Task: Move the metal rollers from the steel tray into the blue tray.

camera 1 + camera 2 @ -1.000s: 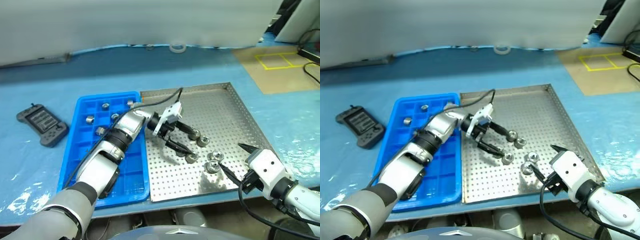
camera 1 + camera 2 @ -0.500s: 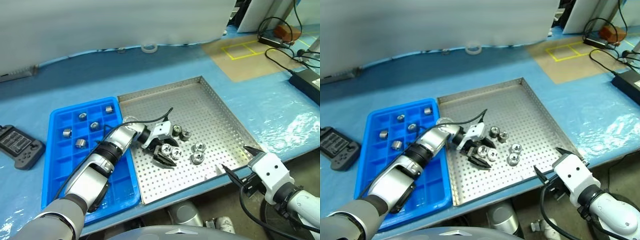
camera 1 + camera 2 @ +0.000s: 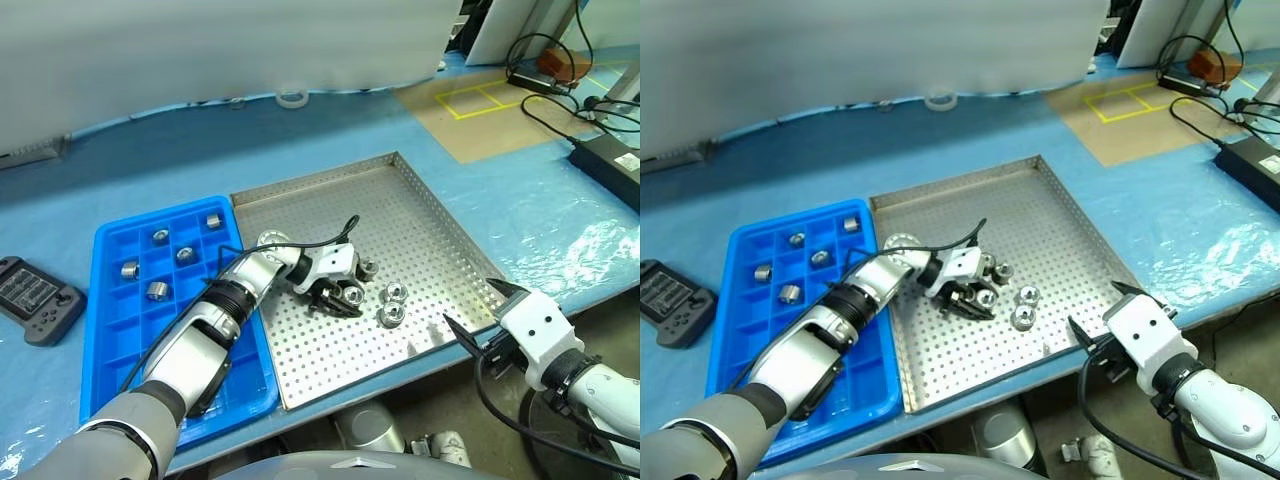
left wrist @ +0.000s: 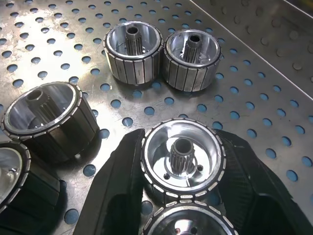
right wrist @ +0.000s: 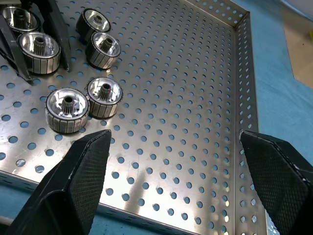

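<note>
I see the metal rollers (image 3: 391,304) split between two places: a small cluster sits on the perforated floor of the steel tray (image 3: 420,215), near its middle, and five more lie in separate compartments at the far end of the blue tray (image 3: 110,320). In my left wrist view one roller (image 4: 183,159) stands upright with its hollow face up, and my left claw (image 3: 340,297) has a black finger (image 4: 117,188) just at either side of it; the fingers are drawn in around that roller and look to be in contact with its ribbed wall, so I read it as pinched while it rests on the tray floor. Another roller lies just below it between the same fingers, two stand touching each other further along the tray, and two more sit close beside the finger. The blue tray lies directly beside the steel tray, on the robot's left, their long edges touching. My right claw (image 5: 176,161) hovers over the near right corner of the steel tray, fingers spread wide and holding nothing. Both trays sit on a blue-covered worktop (image 3: 540,215), with a dark handheld controller (image 3: 32,298) lying well off to the left.
</note>
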Action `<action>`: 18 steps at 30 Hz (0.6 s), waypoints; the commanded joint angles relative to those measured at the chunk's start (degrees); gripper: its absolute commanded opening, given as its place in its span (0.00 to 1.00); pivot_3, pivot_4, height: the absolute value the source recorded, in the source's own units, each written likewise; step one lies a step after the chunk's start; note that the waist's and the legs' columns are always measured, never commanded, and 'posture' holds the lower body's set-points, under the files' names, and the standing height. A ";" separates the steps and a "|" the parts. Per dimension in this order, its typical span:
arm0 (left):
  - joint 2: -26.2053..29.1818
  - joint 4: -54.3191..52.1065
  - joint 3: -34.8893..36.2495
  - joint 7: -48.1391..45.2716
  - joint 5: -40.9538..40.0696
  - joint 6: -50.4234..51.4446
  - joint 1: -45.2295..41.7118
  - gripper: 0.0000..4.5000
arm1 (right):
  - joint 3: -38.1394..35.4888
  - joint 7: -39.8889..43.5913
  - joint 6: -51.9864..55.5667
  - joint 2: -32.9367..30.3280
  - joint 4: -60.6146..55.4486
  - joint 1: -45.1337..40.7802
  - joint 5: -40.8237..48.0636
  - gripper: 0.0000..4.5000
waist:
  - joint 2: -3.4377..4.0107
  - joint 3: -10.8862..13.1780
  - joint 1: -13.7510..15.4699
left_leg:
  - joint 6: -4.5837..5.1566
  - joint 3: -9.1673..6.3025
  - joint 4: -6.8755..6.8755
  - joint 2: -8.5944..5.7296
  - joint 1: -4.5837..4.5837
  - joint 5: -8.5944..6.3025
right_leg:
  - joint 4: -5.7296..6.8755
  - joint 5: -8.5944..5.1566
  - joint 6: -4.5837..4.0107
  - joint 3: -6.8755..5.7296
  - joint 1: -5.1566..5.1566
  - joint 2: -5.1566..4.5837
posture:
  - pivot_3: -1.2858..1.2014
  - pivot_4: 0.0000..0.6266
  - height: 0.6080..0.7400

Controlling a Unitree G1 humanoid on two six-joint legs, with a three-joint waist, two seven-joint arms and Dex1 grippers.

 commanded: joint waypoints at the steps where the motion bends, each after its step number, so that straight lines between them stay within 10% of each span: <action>1: 0.85 3.05 0.58 0.67 1.01 -1.01 0.24 0.38 | 0.58 -0.04 -1.38 -0.24 -0.53 -0.52 -0.62 1.00 | -0.01 0.00 -0.16 | -0.04 0.00 0.00 0.00 0.06 -0.03 | -0.02 0.00 0.00 0.01 0.06 0.00 | 0.26 0.24 1.00; 18: 7.49 -19.23 18.87 -7.15 -24.01 31.59 0.04 0.38 | 5.17 1.08 -4.68 -1.84 7.16 -9.35 -1.03 1.00 | -0.12 0.17 -0.23 | 0.13 0.00 -0.15 -0.02 -0.26 0.08 | 0.12 0.01 -0.01 -0.09 -0.39 -0.07 | 0.31 0.24 1.00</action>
